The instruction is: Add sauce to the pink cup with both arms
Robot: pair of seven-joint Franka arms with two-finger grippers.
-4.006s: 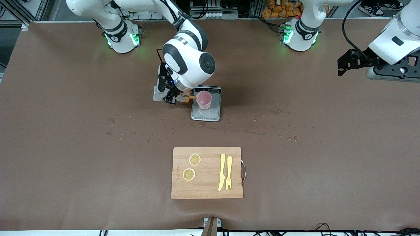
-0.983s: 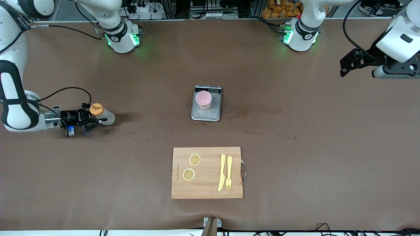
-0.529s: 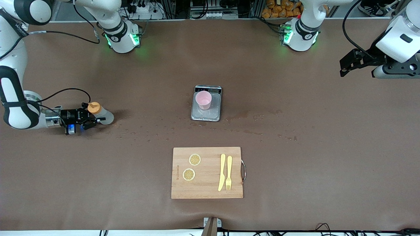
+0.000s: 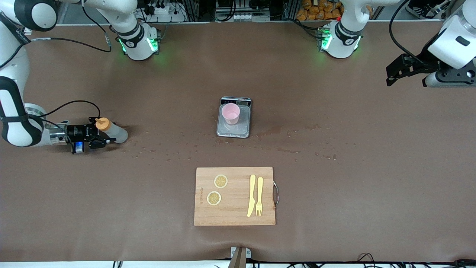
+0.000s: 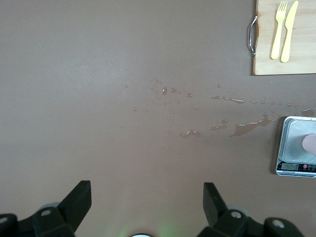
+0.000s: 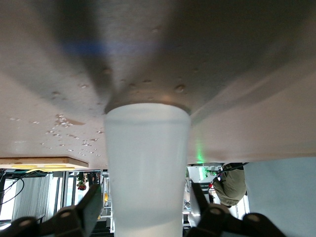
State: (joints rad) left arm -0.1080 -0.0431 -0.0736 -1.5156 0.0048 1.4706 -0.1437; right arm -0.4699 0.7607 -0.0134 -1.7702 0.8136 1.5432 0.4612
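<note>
Right gripper (image 4: 106, 134) is low at my right arm's end of the table (image 4: 334, 204), and the sauce (image 4: 115, 134) stands upright between my jaws, base on the mat, orange cap up. The jaws sit either side of the bottle body, and they are opening to let it go.

By my reading the step is parking the bottle. To do it well, I should let the base sit flat before I ease off, part the jaws evenly so neither side nudges it, then draw straight back along my own line. It looks soft-walled and top-heavy, so a sideways brush would likely tip it.

The pink cup (image 4: 230, 113) is well ahead of my right jaws, upright on the grey scale (image 4: 238, 128).

Left gripper (image 4: 389, 76) waits up over its own end of the table, jaws spread wide and empty.

Surface: brown mat, spattered with droplets (image 4: 167, 150) between my right jaws and the scale, so slick footing there. A cutting board (image 4: 234, 216) carries lemon slices (image 4: 221, 181), a knife (image 4: 251, 195) and a fork (image 4: 259, 195). Cables and shelving run along the base edge.
</note>
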